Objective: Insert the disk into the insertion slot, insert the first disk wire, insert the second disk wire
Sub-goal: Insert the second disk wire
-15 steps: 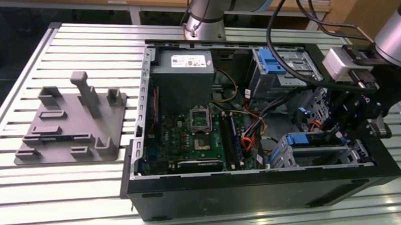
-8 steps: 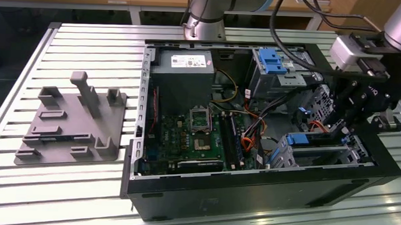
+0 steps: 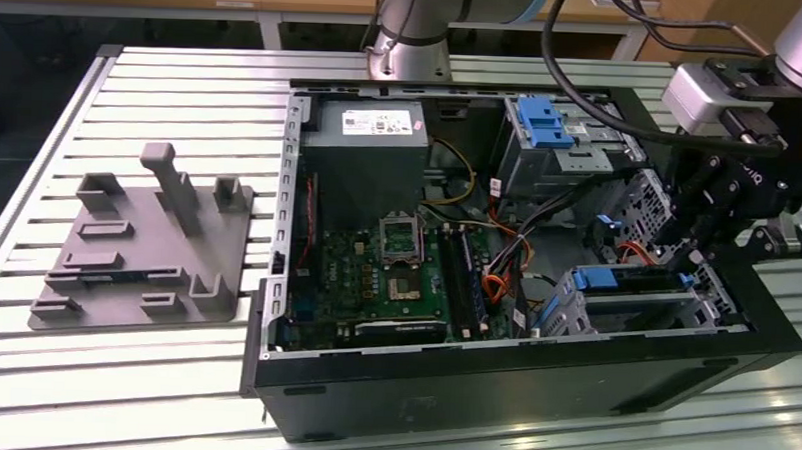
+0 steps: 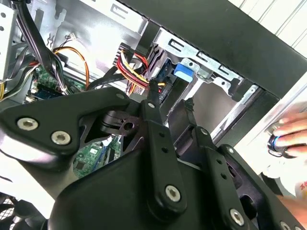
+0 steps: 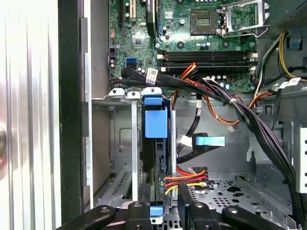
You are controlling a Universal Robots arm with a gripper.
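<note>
The disk (image 3: 626,280) stands on edge in its bright blue carrier inside the insertion slot (image 3: 658,312), a low silver bay at the near corner of the case on the exterior view's right. In the first wrist view the disk (image 5: 156,122) sits between the slot's silver walls (image 5: 120,143), and a red, yellow and black wire bundle (image 5: 184,178) reaches its side. A black cable with a blue tab (image 5: 209,141) lies loose beside it. My gripper (image 3: 700,250) hangs just above the disk's end. Its fingertips (image 4: 151,91) stand apart, open, close to the wire bundle (image 4: 134,72).
A taller grey cage with a blue latch (image 3: 549,125) stands at the back of the case, beside the power supply (image 3: 371,134) and motherboard (image 3: 386,275). A grey plastic fixture (image 3: 147,246) lies on the slatted table. A person's hand (image 4: 292,139) is outside the case wall.
</note>
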